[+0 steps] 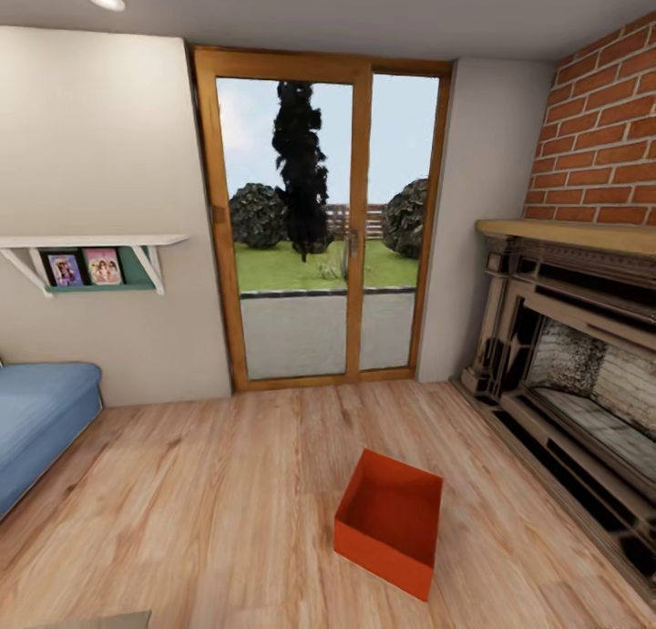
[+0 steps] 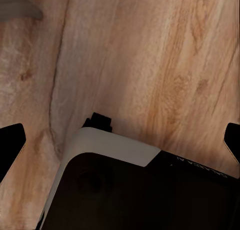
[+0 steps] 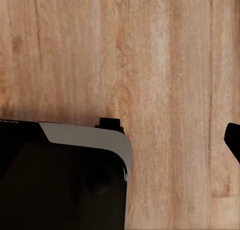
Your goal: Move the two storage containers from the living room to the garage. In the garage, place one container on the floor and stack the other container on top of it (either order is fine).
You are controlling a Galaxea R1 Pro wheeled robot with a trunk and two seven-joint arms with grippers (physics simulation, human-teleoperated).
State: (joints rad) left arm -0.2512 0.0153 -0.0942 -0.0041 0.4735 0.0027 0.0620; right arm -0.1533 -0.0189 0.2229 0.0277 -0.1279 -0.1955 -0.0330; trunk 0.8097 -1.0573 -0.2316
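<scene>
One orange-red storage container [image 1: 390,522] sits open-topped and empty on the living room's light wood plank floor, low and right of centre in the head view, turned at an angle. In the left wrist view, my left gripper [image 2: 120,140] hangs open over bare planks, its black fingertips [image 2: 11,142] at the two side edges, above my own dark base [image 2: 140,190]. My right gripper [image 3: 120,140] is also spread over planks, with one fingertip [image 3: 233,139] at the edge and my base [image 3: 60,175] beneath. Both grippers hold nothing. The garage is out of view.
A wood-framed glass door [image 1: 323,219] to a garden stands straight ahead. A brick fireplace [image 1: 574,374] with a dark surround lines the right wall. A blue sofa [image 1: 36,419] sits at the left under a white shelf [image 1: 91,246] with photos.
</scene>
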